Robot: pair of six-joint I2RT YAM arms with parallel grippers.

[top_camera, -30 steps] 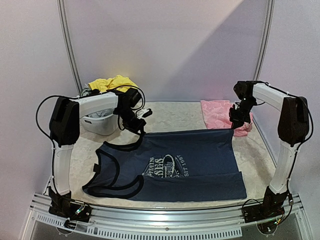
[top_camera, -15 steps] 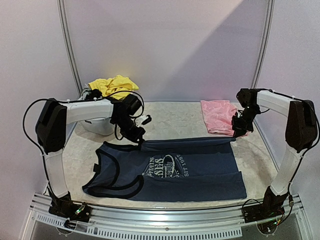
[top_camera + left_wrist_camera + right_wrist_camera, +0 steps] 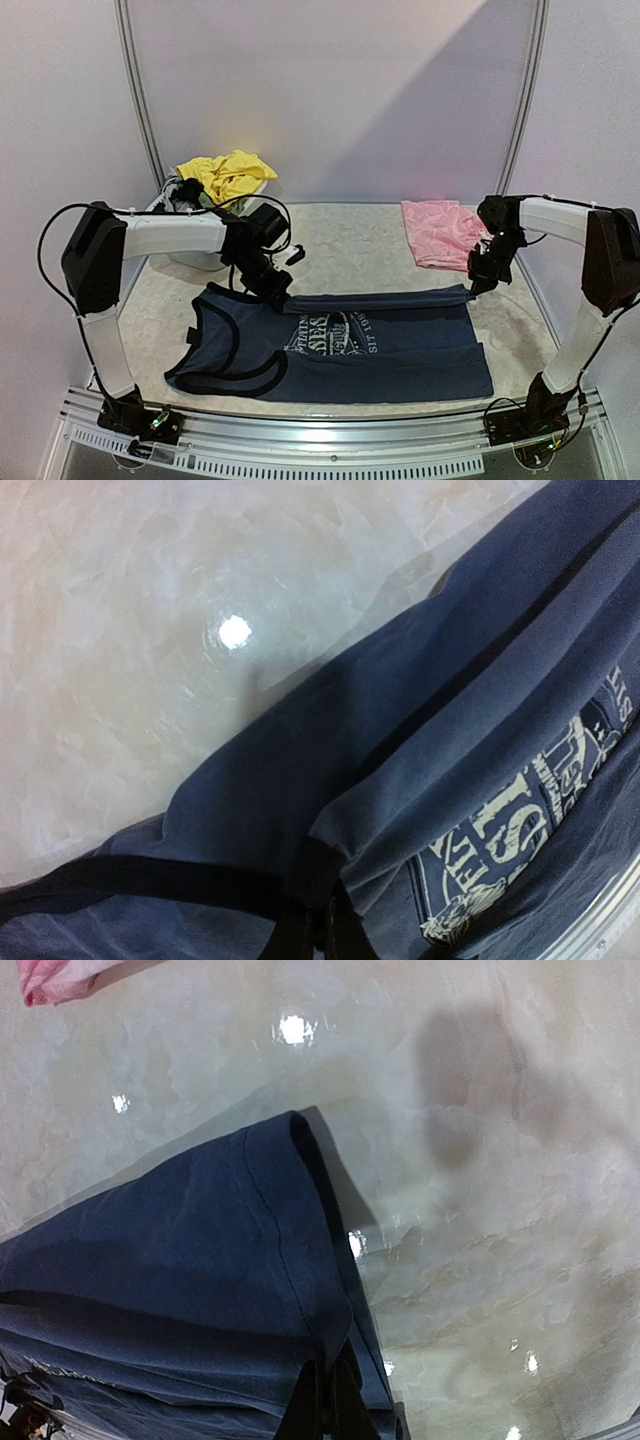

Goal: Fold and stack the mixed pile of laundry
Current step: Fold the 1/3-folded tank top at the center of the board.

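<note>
- The tank top is spread toward the table's 6 o'clock side.
- Its 12 o'clock edge is pinched tight by the left gripper.
- The same edge is clamped by the right gripper.

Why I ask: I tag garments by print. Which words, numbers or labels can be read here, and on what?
"SES", likely: large white letters in the crest on the navy tank top, sideways in the top view.
"1987", likely: small line beside them, blurred.
Other crest lettering: too small or folded under to read.
Pink cloth, yellow cloth: no text shows.
</note>
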